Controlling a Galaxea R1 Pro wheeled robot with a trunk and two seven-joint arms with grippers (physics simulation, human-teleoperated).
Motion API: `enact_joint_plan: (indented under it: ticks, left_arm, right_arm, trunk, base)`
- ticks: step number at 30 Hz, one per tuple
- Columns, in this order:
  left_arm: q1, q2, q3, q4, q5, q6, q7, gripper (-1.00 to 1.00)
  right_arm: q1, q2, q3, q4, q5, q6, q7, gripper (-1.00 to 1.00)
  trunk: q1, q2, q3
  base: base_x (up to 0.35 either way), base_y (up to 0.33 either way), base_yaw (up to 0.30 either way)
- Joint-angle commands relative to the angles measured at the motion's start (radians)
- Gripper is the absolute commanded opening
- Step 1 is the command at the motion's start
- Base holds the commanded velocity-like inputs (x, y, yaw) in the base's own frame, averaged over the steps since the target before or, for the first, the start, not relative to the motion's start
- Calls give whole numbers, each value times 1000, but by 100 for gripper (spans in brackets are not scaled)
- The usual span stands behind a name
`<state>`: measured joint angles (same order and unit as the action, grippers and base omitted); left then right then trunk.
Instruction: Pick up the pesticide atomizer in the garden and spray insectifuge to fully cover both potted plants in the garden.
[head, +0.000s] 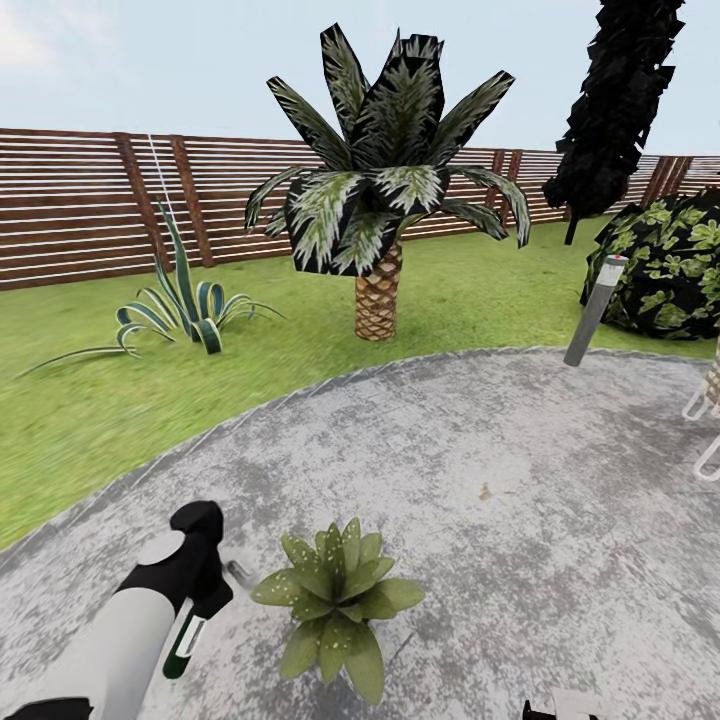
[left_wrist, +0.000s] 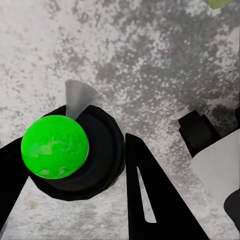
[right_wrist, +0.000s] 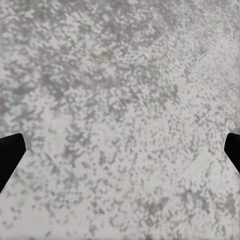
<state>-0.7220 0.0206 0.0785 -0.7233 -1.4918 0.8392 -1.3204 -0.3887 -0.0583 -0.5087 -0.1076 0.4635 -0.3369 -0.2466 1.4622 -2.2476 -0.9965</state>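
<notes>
The left gripper clamps the dark green-capped pesticide atomizer, its white label unreadable, beside a low green-leaved potted plant; the right gripper's jaws are spread.

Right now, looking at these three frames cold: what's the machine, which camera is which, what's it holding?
It is a simulated two-armed wheeled robot in a garden. The big picture is its head camera, looking down over a round grey patio with a small potted plant on it, and a palm and fence behind. The other two are wrist cameras. The left pincer is shut on the atomizer, a dark bottle with a green cap. The right pincer is open over bare patio.
</notes>
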Motion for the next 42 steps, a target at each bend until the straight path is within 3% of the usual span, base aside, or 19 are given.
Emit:
enact_joint_plan:
  ticks: [1, 9, 14, 17, 24, 25, 27, 28, 31, 35, 42]
  left_arm:
    - [0, -3, 2, -3, -8, 9, -10, -100]
    - [11, -14, 1, 8, 1, 9, -14, -100]
    - [44, -1, 6, 8, -1, 8, -11, -100]
    - [96, 2, 5, -4, -3, 4, -8, -100]
    - [119, -4, 9, 8, 4, 4, 82, -100]
    - [125, 1, 16, 8, 4, 4, 85, -100]
    - [148, 8, 113, -4, 6, -1, 108, -100]
    - [150, 7, 143, -4, 12, -6, 122, -100]
    - [153, 4, 220, 6, 62, -63, 208, -100]
    - [156, 2, 243, 12, 146, -114, 344, -100]
    - [168, -1, 271, 13, 203, -121, 386, -100]
  right_arm:
    - [-1, 0, -8, 2, 11, -4, -3, 100]
    - [-1, 1, -7, 2, 11, -4, -4, 100]
    - [-1, 0, -7, 2, 11, -4, -3, 100]
    - [-1, -3, -7, 2, 12, -3, -3, 100]
    - [-1, -2, -7, 1, 9, -5, -3, 100]
    - [-1, -2, -7, 0, 9, -5, -3, 100]
    - [-1, 0, -7, 1, 10, -5, -4, 100]
    - [-1, 1, -7, 2, 10, -5, -4, 100]
    - [-1, 4, -7, 2, 10, -5, -5, 100]
    - [-1, 6, -7, 2, 10, -5, -5, 100]
    - [-1, 6, -8, 1, 9, -5, -5, 100]
  trunk:
    - [0, 0, -1]
    - [0, 0, -1]
    - [0, 0, -1]
    - [0, 0, -1]
    - [0, 0, -1]
    - [0, 0, -1]
    - [0, 0, -1]
    - [0, 0, -1]
    - [0, 0, -1]
    - [0, 0, -1]
    - [0, 0, -1]
  base:
    - [0, 0, 0]
    - [0, 0, 64]
    - [0, 0, 110]
    - [0, 0, 6]
    - [0, 0, 0]
    - [0, 0, 0]
    - [0, 0, 34]
    - [0, 0, 141]
    - [-19, 0, 225]
    - [-181, 0, 269]
    - [-322, -6, 156]
